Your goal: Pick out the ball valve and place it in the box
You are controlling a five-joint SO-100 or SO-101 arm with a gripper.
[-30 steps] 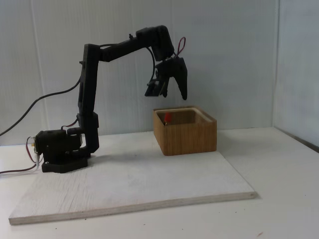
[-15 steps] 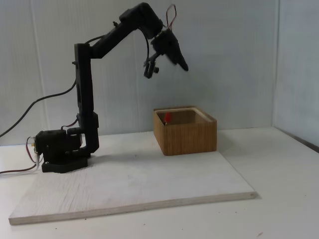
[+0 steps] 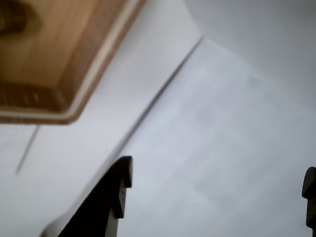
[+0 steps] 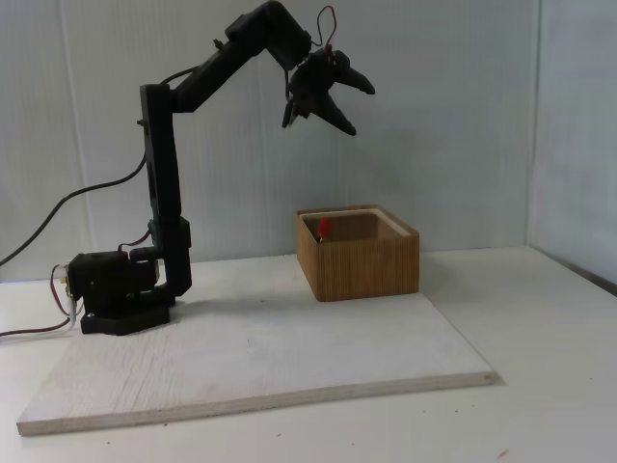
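The box [image 4: 359, 260] of light grained wood stands on the white board, right of the arm's base. Inside it the red lever tip of the ball valve [image 4: 324, 228] pokes up against the left wall. In the wrist view a corner of the box [image 3: 81, 74] sits at the top left, and a blurred brass-coloured shape, likely the ball valve [image 3: 10, 17], lies inside it. My gripper [image 4: 361, 109] hangs high above the box, pointing right, open and holding nothing. The wrist view shows its fingertips [image 3: 121, 180] far apart around empty space.
The white board [image 4: 260, 352] lies on a white table [image 4: 549, 328], with its front edge near the camera. The arm's base [image 4: 116, 294] sits at the board's left rear, with cables trailing left. White walls close in behind and at right.
The arm has lifted the gripper from just over the box to well above it, and the gripper has swung to point right with its fingers spread. The valve stays in the box.
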